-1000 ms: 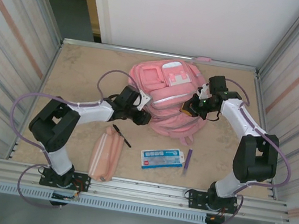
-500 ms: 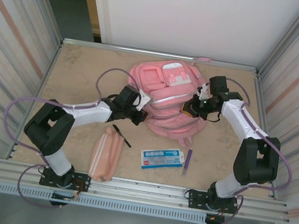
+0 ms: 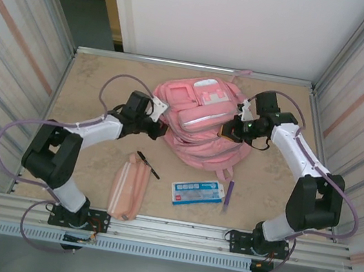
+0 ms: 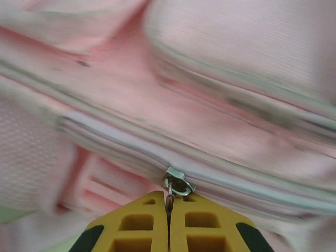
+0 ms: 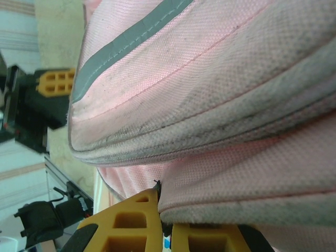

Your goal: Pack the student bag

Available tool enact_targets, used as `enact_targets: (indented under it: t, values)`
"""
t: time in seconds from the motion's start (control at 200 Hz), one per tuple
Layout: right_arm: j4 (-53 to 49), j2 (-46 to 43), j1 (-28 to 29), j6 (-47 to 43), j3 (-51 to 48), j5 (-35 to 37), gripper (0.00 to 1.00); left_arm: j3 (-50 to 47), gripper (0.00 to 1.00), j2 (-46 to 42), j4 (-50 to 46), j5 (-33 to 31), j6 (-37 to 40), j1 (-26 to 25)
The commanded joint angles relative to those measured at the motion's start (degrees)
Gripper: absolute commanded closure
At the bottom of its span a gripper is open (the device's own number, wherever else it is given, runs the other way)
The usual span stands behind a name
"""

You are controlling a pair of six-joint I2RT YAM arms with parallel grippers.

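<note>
The student bag (image 3: 202,122) lay flat near the back of the table (image 3: 99,87), in the middle, between the two arms. The zip on its left side looked closed, so the step in hand was opening the bag, not filling it.

The left gripper (image 4: 169,202) was at the bag's left side. Its yellow jaws were pressed together with no gap, and the small metal zip pull (image 4: 176,185) was pinched right at their tips. The zip ran off to both sides of the pull.

The right gripper (image 5: 160,207) was at the bag's right side. Its jaws were close together too, and they seemed to be nipping a fold of the pink cloth. The picture from that wrist was too near to tell if there was a tab in there or just cloth. That grip looked like it was there to hold the bag down.

Nothing looked packed yet. The pencil case (image 3: 129,186), the black pen (image 3: 148,164), the blue and white packet (image 3: 197,193) and the purple pen (image 3: 229,190) all lay on the table in front of the bag, near the arms.

The next move would likely be to let go of the zip pull, and then of the right side too. The pull was small, so it could slip out if tugged crooked.
</note>
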Motion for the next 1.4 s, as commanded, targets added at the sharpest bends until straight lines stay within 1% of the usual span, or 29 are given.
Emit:
enact_targets:
  t: [0.0,0.13,0.17,0.215,0.291,0.386,0.466,0.536,0.596,0.681,0.777,0.857,0.897,0.982,1.062,1.122,1.157,1.243,1.293,1.333,1.393]
  values:
    - [-2.4,-3.6,1.0,-5.0,0.0,-1.7,1.0,4.7,1.0,3.9,-3.6,-6.1,-2.8,5.5]
    - [-2.9,-3.3,2.1,-4.7,0.0,-0.9,1.0,6.3,1.0,6.0,-3.9,-9.1,-7.8,7.9]
    - [-2.4,-3.2,2.4,-4.3,-0.4,-0.8,1.0,7.2,1.0,6.5,-5.0,-9.1,-9.5,8.6]
    - [-1.8,-2.9,2.7,-3.8,-0.7,-0.3,1.0,8.7,0.95,6.8,-7.4,-9.2,-11.2,9.0]
    - [-1.2,-2.2,3.4,-2.1,-0.9,0.7,1.0,10.0,0.89,6.7,-9.0,-9.6,-12.6,9.0]
    - [0.9,-2.0,4.4,0.5,-1.9,1.3,1.0,11.4,0.84,6.5,-11.6,-13.2,-15.4,9.6]
    - [2.8,-1.6,5.1,2.9,-2.6,3.1,1.0,12.9,0.77,5.7,-14.4,-12.8,-16.3,9.9]
    - [3.3,-0.9,5.4,5.3,-3.2,4.9,0.88,14.4,0.66,3.5,-17.8,-9.4,-16.9,9.3]
    - [3.4,-0.7,5.8,7.1,-3.7,6.4,0.8,13.6,0.6,0.0,-18.3,-9.0,-16.9,7.2]
    - [3.4,-0.8,5.8,9.4,-4.7,9.1,0.67,11.6,0.57,-5.2,-18.6,-8.8,-16.2,4.0]
    - [3.0,-2.1,6.0,10.8,-5.4,10.9,0.63,8.7,0.55,-9.2,-17.3,-6.3,-18.1,0.4]
    - [1.3,-3.9,6.6,10.9,-5.5,13.1,0.6,7.5,0.54,-11.5,-17.0,-5.1,-18.6,-4.3]
    - [0.7,-4.9,6.9,10.7,-5.8,14.8,0.59,7.0,0.54,-12.5,-16.5,-5.9,-17.0,-7.6]
    - [0.4,-7.1,6.8,10.8,-7.0,18.7,0.58,5.9,0.53,-13.6,-14.2,-10.3,-10.9,-15.1]
    - [1.1,-9.1,6.2,12.6,-8.8,21.5,0.54,6.6,0.54,-12.1,-13.7,-10.7,-4.2,-19.8]
    - [1.7,-10.4,5.1,15.5,-10.6,23.7,0.5,8.1,0.54,-9.9,-15.2,-11.3,-2.9,-21.5]
    - [2.4,-10.8,4.2,17.2,-11.9,23.9,0.48,8.5,0.54,-8.7,-15.7,-11.5,-2.9,-22.0]
    - [4.7,-11.1,2.0,19.3,-14.2,19.8,0.47,8.6,0.52,-6.6,-15.7,-14.0,-2.3,-23.0]
    - [5.7,-10.5,1.3,19.9,-14.8,17.4,0.47,9.5,0.51,-5.2,-15.8,-13.7,0.0,-23.2]
    - [6.0,-10.2,1.0,20.0,-14.9,17.1,0.47,11.3,0.5,-3.6,-16.7,-13.9,2.4,-23.3]
    - [6.2,-10.1,0.6,20.0,-14.7,17.7,0.47,15.1,0.49,-0.4,-18.8,-16.1,5.4,-23.3]
